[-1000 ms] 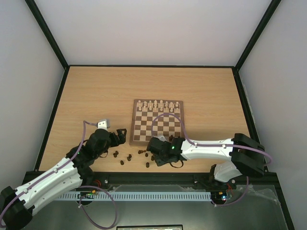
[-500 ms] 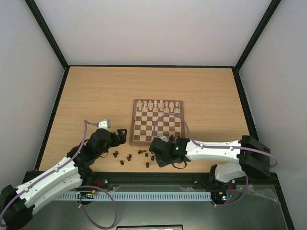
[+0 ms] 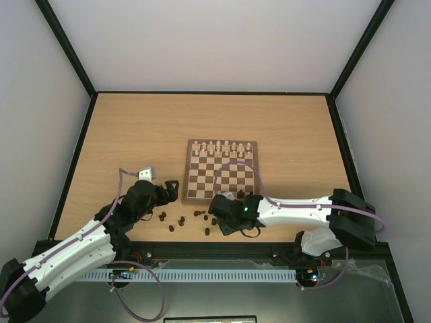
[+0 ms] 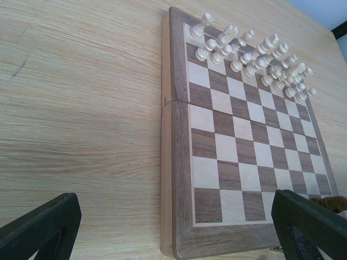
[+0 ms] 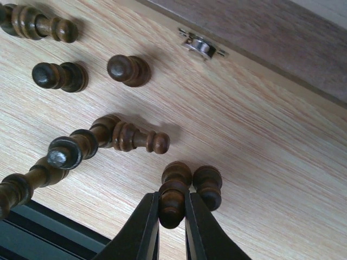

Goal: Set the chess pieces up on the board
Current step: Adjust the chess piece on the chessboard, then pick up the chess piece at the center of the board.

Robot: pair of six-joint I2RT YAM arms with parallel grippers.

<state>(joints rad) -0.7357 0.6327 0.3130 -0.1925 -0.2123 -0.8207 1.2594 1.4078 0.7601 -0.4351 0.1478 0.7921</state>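
Status: early on the dark side. The square checkered wooden chessboard with a brown border point(image 3: 202, 183) sits mid-tabletop. The pale cream turned pieces point(image 3: 222, 148) stand upright and fill its two far rows. We see at least one dark piece on the board's near right part, and the near rows are bare but for their right end in the left wrist view too.

The other small dark brown wooden chess pieces point(image 3: 182, 221) are scattered on the light wood-grain tabletop point(image 3: 135, 128) just off the board's near edge, between the two arms. Most lie on their sides; we can't get an exact count from above.

Right tool point(image 5: 172, 205): low in that cluster, fingers clamped on one dark brown pawn-like piece point(image 5: 172, 195). A second piece is touching it or just beside it; we can't tell which. We judge the grasp is made, with lift and placement not yet done. The rest of the dark pieces are left to place.

Left tool point(image 4: 173, 222): fingers wide apart with nothing between them, off the board's near left corner and facing along the board.

Writing: none readable. We see no brand or label on the board, pieces or arms. The only hardware is a small silver metal clasp point(image 5: 201, 46) on the board's near edge, unmarked.
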